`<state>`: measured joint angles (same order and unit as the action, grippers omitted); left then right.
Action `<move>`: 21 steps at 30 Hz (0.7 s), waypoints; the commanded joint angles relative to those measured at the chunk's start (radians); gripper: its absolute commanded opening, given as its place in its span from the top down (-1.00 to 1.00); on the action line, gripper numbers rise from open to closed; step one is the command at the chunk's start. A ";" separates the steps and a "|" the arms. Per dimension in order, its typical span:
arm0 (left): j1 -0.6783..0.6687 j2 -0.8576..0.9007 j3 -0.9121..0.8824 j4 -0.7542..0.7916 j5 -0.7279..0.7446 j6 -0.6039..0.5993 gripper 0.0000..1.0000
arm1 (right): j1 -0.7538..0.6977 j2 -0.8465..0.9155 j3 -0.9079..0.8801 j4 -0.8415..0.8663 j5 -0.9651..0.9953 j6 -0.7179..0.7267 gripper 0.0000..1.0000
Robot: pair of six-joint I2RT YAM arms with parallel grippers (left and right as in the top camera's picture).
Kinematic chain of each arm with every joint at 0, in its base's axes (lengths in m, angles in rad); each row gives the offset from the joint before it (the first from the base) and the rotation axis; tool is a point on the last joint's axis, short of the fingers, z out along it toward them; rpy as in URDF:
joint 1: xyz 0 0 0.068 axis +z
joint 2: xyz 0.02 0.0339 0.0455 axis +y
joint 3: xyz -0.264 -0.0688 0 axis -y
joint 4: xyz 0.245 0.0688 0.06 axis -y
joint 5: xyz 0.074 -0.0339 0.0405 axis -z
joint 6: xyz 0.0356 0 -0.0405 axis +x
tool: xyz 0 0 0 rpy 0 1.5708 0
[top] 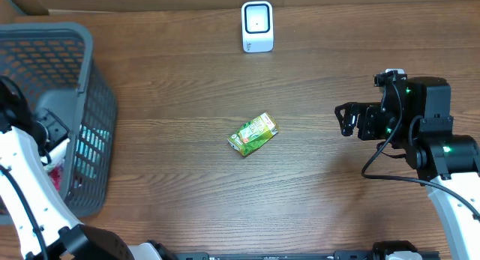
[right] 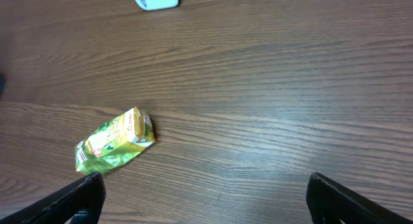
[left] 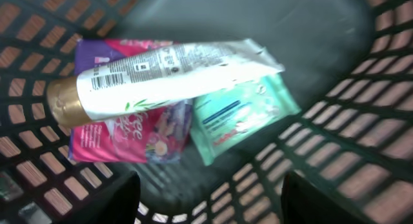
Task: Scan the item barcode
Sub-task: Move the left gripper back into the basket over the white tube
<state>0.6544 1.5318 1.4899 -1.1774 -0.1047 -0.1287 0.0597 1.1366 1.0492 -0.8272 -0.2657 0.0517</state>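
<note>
Occupying the table's left edge, the grey basket contains the left gripper, jaws apart and empty, above a white gold-capped tube. The right gripper hovers wide open near the right edge. The green packet lies mid-table; the scanner stands at the far edge.

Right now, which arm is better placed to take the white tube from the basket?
Left. The left gripper is inside the basket, open, with the white tube just ahead. The right gripper hangs across the table, beyond the green packet.
</note>
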 commanded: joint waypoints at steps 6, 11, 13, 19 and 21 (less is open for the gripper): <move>-0.007 -0.002 -0.072 0.032 0.020 0.085 -0.25 | 0.005 -0.001 0.031 0.006 -0.005 -0.007 -1.00; -0.007 -0.003 -0.072 0.052 0.020 0.085 -0.22 | 0.005 -0.001 0.031 0.006 -0.005 -0.007 -1.00; -0.007 -0.003 -0.071 0.066 0.020 0.086 -0.22 | 0.005 -0.001 0.031 0.006 -0.005 -0.007 -1.00; -0.007 -0.003 0.010 0.056 0.021 0.101 -0.24 | 0.005 -0.001 0.031 0.005 -0.005 -0.007 -1.00; -0.007 -0.003 0.072 0.030 0.020 0.107 -0.24 | 0.005 -0.001 0.031 0.006 -0.005 -0.007 -1.00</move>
<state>0.6544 1.5349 1.4696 -1.1389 -0.0971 -0.0479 0.0597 1.1366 1.0492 -0.8272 -0.2653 0.0517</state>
